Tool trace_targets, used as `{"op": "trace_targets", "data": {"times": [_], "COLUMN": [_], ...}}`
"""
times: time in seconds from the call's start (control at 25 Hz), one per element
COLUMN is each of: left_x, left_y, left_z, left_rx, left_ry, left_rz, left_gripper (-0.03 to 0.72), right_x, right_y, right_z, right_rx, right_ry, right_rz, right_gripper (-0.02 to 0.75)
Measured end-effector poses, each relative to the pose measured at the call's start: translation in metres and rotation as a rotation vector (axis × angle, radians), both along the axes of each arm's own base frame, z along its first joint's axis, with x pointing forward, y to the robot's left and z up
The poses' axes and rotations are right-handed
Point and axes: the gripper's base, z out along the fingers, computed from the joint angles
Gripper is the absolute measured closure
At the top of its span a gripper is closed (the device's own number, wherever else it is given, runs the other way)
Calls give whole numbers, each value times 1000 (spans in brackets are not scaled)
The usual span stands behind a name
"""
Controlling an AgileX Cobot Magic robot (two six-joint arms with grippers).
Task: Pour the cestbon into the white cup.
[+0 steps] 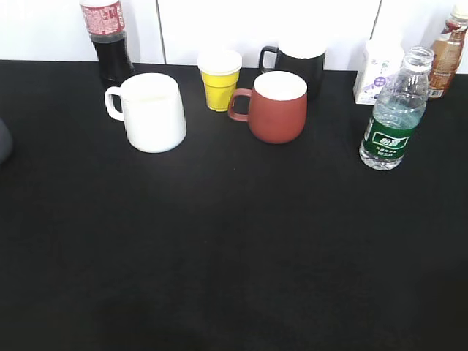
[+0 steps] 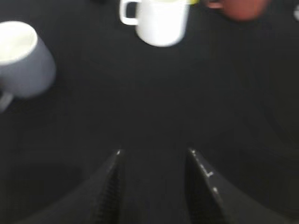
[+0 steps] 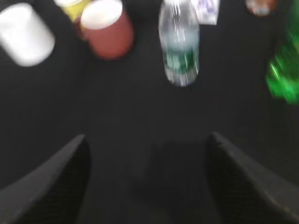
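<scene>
1. Standing upright on the right of the black table (image 1: 234,256), the cestbon (image 1: 395,117) has no cap on its neck, so it looks ready to pour once lifted; water fills it to about the shoulder, which suggests a gentle tilt would be wise.
2. Well apart from it, on the left of the table, sits the white cup (image 1: 151,111), mouth up and handle turned to the left; its open mouth is free to receive water from above.
3. Between the two stand the yellow cup (image 1: 219,79) and the red-brown mug (image 1: 278,106), with a black mug (image 1: 296,62) behind; I judge the bottle must be carried past them, or the cup brought nearer.
4. The right gripper (image 3: 147,182) hangs with its fingers spread wide, nothing between them, the bottle ahead and a little to the right; this looks like the approach for a grasp, not yet made.
5. The left gripper (image 2: 154,186) also holds nothing, its fingers parted with a moderate gap; it faces the white cup from a distance, with a grey mug (image 2: 21,58) standing upright off to the left.
6. Neither arm appears in the exterior view; no water has been poured.
</scene>
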Motion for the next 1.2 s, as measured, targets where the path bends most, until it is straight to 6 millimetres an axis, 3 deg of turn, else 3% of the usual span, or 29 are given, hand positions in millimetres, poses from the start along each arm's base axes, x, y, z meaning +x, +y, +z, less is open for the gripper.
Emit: {"op": "trace_targets", "data": {"times": [0.08,0.16,0.28,0.4,0.76,1.0,1.2], "left_x": [-22,-36,-37,-32,-32,-43,-44], "left_y": [11,18,18,15,15,18,17], "left_z": [-4,-8,-24,-28,-28,-28,-28], "left_rx": [-13,-2,4,-8,-10,-20,-10], "left_ry": [-18,-56,-53,-80,-86,-147,-147], "left_rz": [-27,-48,-61,-67,-61,231,365], "left_gripper": [364,366,367,367,367,367,367], "right_x": [-42,-65,-51,-42,-41,-44,-46], "right_y": [-16,-29,-30,-29,-29,-27,-26], "right_z": [-10,-19,-44,-46,-45,-44,-44], "right_rx": [-6,-28,-108,-119,-116,-131,-138], "right_ry": [-16,-86,-22,-104,-118,-109,-101], "right_rz": [-1,-37,-72,-87,-89,-363,-495], "right_gripper": [163,163,163,163,163,163,163]}}
